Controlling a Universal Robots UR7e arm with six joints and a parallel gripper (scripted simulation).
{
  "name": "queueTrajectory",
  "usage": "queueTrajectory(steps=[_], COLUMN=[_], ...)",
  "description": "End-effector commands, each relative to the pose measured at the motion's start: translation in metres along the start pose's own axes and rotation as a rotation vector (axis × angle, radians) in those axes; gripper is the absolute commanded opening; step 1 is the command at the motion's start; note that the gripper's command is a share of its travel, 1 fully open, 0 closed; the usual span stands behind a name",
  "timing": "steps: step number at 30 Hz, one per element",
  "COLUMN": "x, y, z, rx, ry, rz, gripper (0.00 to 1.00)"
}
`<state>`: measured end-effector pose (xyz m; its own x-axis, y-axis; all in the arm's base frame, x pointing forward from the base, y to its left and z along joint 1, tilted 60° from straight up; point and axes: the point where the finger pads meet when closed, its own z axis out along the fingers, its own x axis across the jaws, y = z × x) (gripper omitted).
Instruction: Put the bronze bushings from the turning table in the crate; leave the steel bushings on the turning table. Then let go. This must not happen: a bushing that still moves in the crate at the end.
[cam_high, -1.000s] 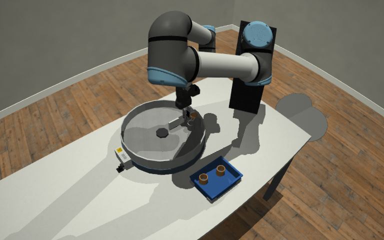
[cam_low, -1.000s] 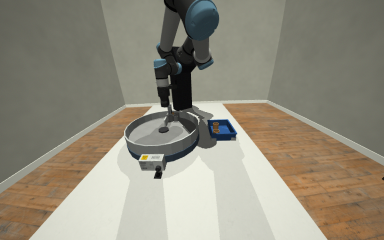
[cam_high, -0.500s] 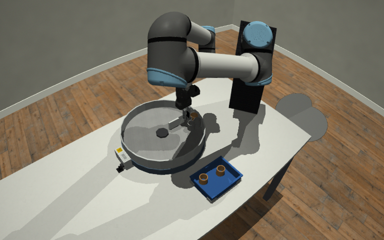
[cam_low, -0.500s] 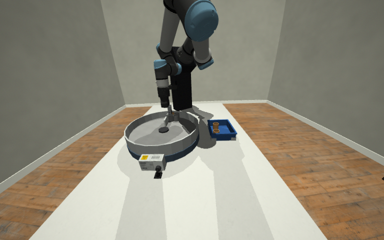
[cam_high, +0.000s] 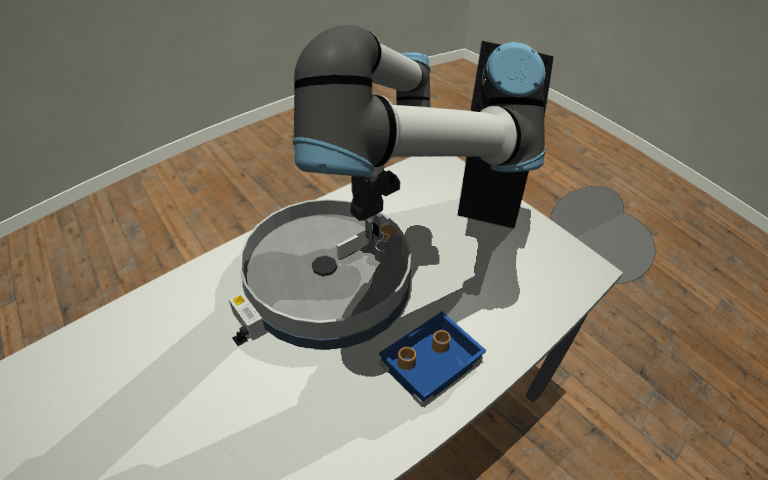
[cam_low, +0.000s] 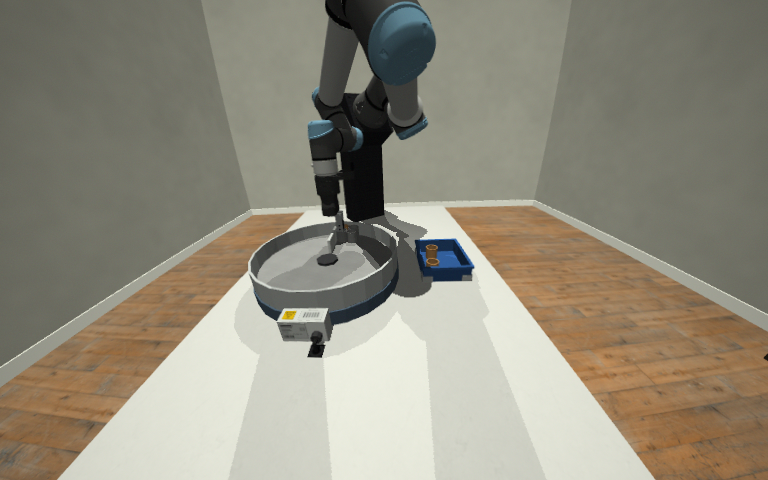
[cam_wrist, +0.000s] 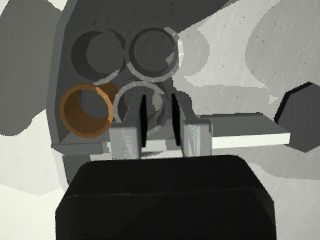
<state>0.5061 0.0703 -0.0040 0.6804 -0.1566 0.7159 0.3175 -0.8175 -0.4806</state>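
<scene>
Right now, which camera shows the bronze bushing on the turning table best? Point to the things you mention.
The wrist view: the bronze bushing (cam_high: 387, 230) (cam_wrist: 65, 111) appears large there, its ring nearly whole. The top view shows it small behind the gripper (cam_high: 374, 237) (cam_wrist: 160, 120); the exterior view, only an orange sliver.

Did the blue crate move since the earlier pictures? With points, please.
No. In the top view, the blue crate (cam_high: 433, 376) (cam_low: 444, 272) sits in the same spot on the table (cam_high: 339, 424) (cam_low: 373, 407), just as far from the table's edge.
</scene>
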Motion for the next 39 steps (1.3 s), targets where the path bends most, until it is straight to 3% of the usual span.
queueTrajectory(steps=[1,39], x=[0.0002,0.0002], y=[0.0002,0.0002], z=[0.0035,0.0124], rx=[-0.001,0.0], ry=[0.001,0.001], rz=[0.0,0.0], gripper=[0.45,0.45])
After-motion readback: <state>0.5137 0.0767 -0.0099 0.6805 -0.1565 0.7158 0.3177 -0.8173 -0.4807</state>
